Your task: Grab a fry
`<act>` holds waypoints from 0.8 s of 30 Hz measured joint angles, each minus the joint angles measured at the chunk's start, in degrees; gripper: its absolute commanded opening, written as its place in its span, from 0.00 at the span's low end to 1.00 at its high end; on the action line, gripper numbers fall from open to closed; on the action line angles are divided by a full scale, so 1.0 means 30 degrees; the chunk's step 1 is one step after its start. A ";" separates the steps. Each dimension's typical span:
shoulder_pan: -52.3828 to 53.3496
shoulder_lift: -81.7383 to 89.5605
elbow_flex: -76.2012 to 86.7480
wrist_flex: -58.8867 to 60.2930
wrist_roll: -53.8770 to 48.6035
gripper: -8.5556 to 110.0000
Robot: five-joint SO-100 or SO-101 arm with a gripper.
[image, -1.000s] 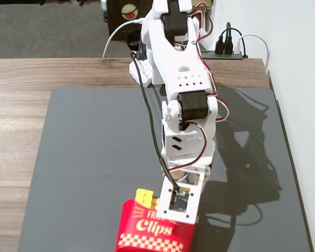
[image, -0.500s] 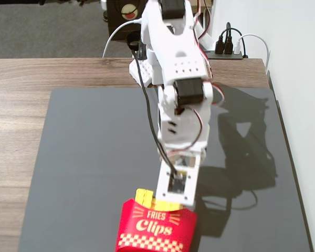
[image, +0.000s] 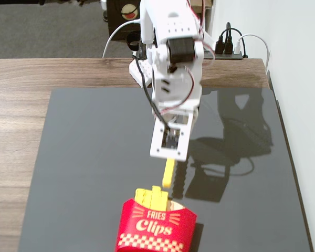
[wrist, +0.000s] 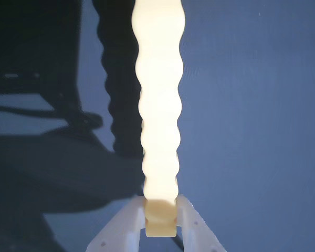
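In the fixed view my gripper (image: 170, 158) hangs above the dark mat and is shut on a yellow fry (image: 169, 173), which sticks out below it just above the red "FRIES Clips" carton (image: 156, 226). Several other yellow fries (image: 150, 198) stand in the carton. In the wrist view the fry (wrist: 159, 105) is a pale wavy-edged stick running up the middle, its near end clamped between my two white fingers (wrist: 121, 228); my gripper (wrist: 160, 212) is at the bottom. The carton is out of the wrist view.
The dark mat (image: 94, 157) lies on a wooden table (image: 16, 94). The arm's shadow falls on the mat to the right. A power strip with cables (image: 228, 47) sits at the table's back right edge. A white wall is on the right.
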 measured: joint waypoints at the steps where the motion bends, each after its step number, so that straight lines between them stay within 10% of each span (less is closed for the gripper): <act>1: 0.0000 0.0557 0.0264 0.0117 0.0000 0.08; 24: 0.4834 0.5859 -0.4863 0.8965 -0.6914 0.08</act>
